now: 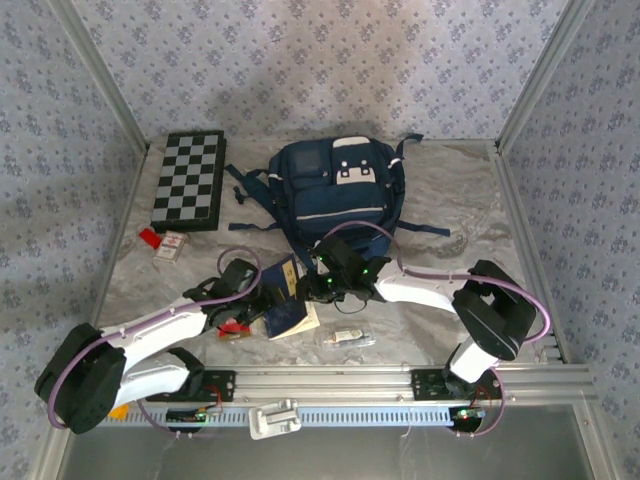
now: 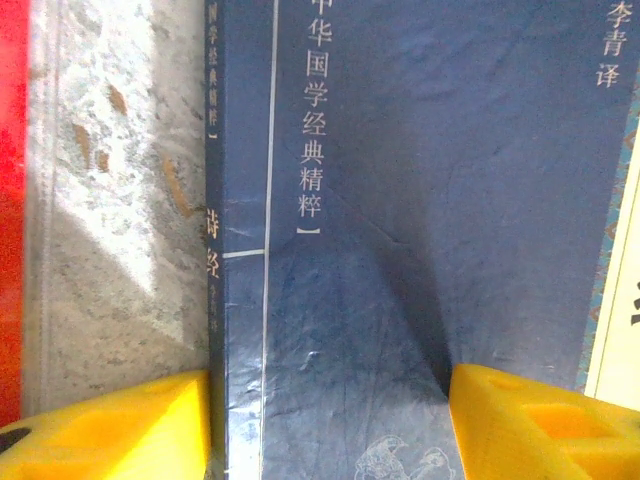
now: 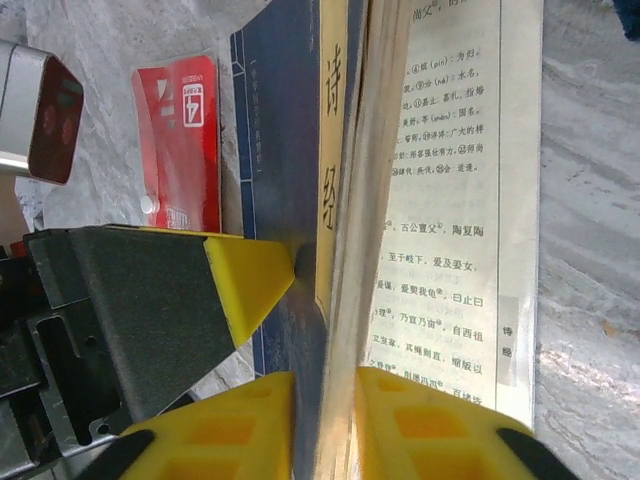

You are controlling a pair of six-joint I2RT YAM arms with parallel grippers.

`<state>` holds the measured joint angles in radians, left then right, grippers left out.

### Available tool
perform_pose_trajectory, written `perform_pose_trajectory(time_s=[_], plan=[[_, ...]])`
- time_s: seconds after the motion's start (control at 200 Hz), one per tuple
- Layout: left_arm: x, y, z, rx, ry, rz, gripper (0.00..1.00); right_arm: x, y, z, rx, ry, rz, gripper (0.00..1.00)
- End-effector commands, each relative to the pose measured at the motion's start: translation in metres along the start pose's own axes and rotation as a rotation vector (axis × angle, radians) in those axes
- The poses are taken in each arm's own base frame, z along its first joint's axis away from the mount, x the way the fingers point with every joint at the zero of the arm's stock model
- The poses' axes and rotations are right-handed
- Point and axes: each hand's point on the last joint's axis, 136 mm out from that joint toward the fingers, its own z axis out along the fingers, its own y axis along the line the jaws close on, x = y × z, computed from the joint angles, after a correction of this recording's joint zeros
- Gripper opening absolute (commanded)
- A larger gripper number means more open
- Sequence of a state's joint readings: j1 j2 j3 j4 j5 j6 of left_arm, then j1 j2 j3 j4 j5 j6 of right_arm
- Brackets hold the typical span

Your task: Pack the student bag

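The student bag, navy with white panels, lies at the back middle of the table. In front of it a dark blue book lies partly open. My right gripper is shut on the book's raised cover and a sheaf of pages; a printed page lies flat to the right. My left gripper is open, its yellow fingers straddling the book's cover. One left fingertip touches the cover in the right wrist view.
A folded chessboard lies at the back left, with a red item and a small card box in front of it. A red card lies beside the book. A small clear packet sits near the front edge.
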<state>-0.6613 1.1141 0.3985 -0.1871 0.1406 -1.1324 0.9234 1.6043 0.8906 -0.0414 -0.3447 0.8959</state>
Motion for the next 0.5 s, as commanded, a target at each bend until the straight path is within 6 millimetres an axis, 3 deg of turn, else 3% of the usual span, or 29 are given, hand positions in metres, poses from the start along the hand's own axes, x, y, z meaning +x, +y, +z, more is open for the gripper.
perform_pose_trajectory(time_s=[0.0,0.235,0.35,0.495], plan=[[-0.007,-0.009,-0.002,0.012,-0.027,0.031,0.63,0.003,-0.008,0.002,0.032,0.009,-0.004,0.16],[-0.013,-0.016,-0.012,0.030,-0.054,0.039,0.63,-0.005,0.013,-0.002,-0.033,-0.025,-0.021,0.02],[-0.026,-0.018,-0.033,0.045,-0.096,0.036,0.66,-0.011,0.030,-0.011,-0.078,-0.053,-0.025,0.00],[-0.043,-0.023,-0.068,0.112,-0.171,0.019,0.71,-0.023,0.069,-0.035,-0.203,-0.110,-0.044,0.00]])
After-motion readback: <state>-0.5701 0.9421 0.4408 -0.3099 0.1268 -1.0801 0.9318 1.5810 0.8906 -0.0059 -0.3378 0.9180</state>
